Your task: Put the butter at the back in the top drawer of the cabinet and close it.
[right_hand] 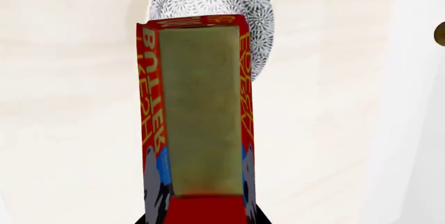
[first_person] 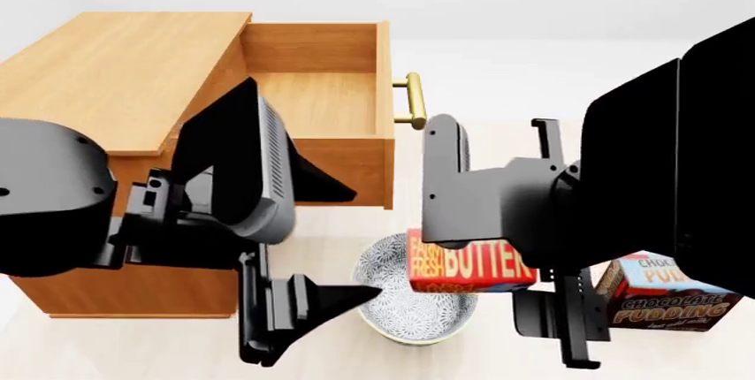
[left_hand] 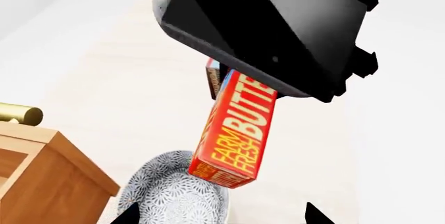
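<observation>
Butter (first_person: 472,263): 1 small red-and-orange box, white "BUTTER" and yellow "FARM FRESH" lettering, blue patch at one end. Held off the floor by the right gripper (right_hand: 201,216), whose jaws pinch the box at its blue end. In the head view it hangs long side level, over the right rim of the bowl (first_person: 395,296). The left wrist view shows the same box (left_hand: 235,130) tilted below the black body of the right gripper (left_hand: 268,31).

Bowl: 1, white with a fine grey pattern, on the pale floor in front of the cabinet, partly hidden behind the box.

Top drawer (first_person: 324,102): pulled out, interior bare wood, brass bar handle (first_person: 415,102) on its front. The butter is outside it, lower and nearer the robot.

Cabinet (first_person: 118,71): light-brown wood, flat top, standing at the left of the head view; the 2 lower drawers are hidden behind the left arm.

Left gripper (first_person: 301,309): black, low beside the bowl, holding nothing; its 2 fingertips seem parted, though the head view shows them only edge-on.

Chocolate pudding box (first_person: 660,296): 1, brown and blue, on the floor at the right, partly behind the right arm.
</observation>
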